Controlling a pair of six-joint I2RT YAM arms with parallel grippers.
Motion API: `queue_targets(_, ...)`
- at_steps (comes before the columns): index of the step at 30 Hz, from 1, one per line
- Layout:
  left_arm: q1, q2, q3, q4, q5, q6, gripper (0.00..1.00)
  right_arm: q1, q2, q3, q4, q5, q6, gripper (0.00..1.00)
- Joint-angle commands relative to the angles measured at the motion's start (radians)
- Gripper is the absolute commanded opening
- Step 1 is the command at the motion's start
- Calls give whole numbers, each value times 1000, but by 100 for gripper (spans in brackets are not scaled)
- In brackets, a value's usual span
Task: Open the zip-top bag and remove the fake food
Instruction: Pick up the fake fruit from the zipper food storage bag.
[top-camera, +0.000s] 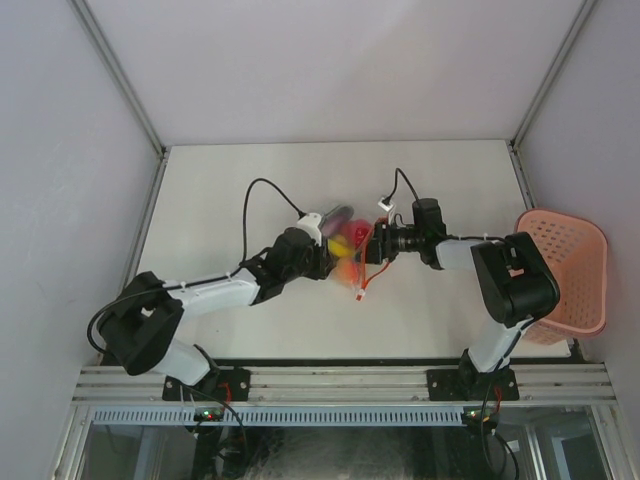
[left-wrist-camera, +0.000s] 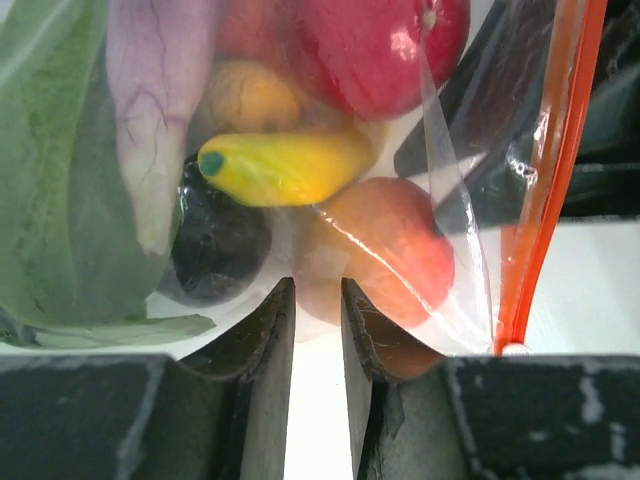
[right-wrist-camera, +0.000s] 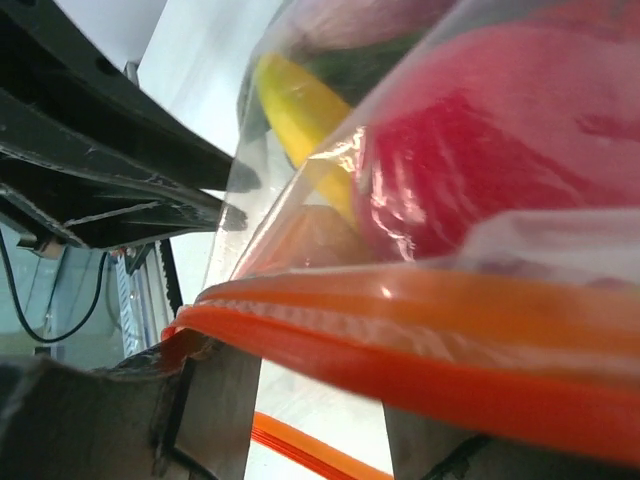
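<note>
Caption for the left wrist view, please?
Left gripper, fingers narrowly parted, at the zip-top bag just below the fake food; orange zip strip at right.

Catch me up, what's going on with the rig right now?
Both arms meet mid-table on the zip-top bag, which holds the fake food. The left gripper sits at one edge of the bag, fingers nearly together. The right gripper is at the orange zip strip. Whether either has a firm pinch is unclear. No food is out yet. The pink basket sits off to the right.
</note>
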Motion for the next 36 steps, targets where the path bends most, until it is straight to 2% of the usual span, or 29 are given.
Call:
queue_targets(1,-1,24,3,84,-28,17,28,43,2,49,-41,-36,-50,48)
queue_targets(11,-15,99,-15,133,-11,-19,26,99,8,119,-273,27,-220,68)
queue_targets(18,-15,76,-66,144,-22,-38,19,110,-9,133,-382,86,-301,76)
queue_targets(28,-17,-61,-101,42,-58,-6,23,125,26,165,-435,132,-346,76)
queue_targets(36,-33,59,-33,68,17,-11,19,170,25,190,-489,192,-394,78)
